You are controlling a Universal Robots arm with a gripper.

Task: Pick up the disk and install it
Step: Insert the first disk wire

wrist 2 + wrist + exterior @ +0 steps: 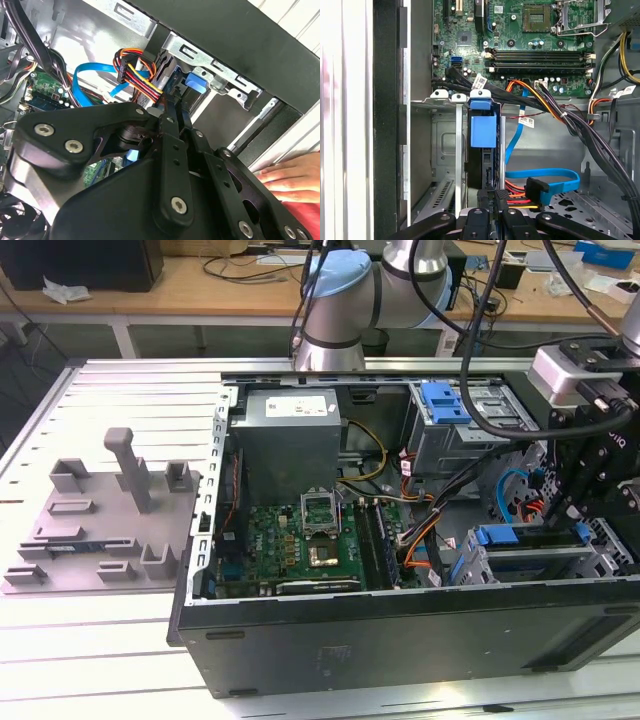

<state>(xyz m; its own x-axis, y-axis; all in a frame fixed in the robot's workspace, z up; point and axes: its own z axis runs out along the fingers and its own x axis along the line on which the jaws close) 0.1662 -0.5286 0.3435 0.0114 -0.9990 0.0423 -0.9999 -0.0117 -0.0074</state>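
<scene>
The end effector (492, 197) hangs at the drive cage of the computer case (400, 640), fingers narrow, seemingly pinching the disk (483, 132), which stands on edge in the cage's slot

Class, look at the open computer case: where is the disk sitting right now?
The disk stands on edge in the metal drive cage inside the case, at the exterior view's lower right, directly ahead of the gripper and beside the blue data cable.

Disk (482, 150) mostly hidden in drive cage (445, 150).
</scene>
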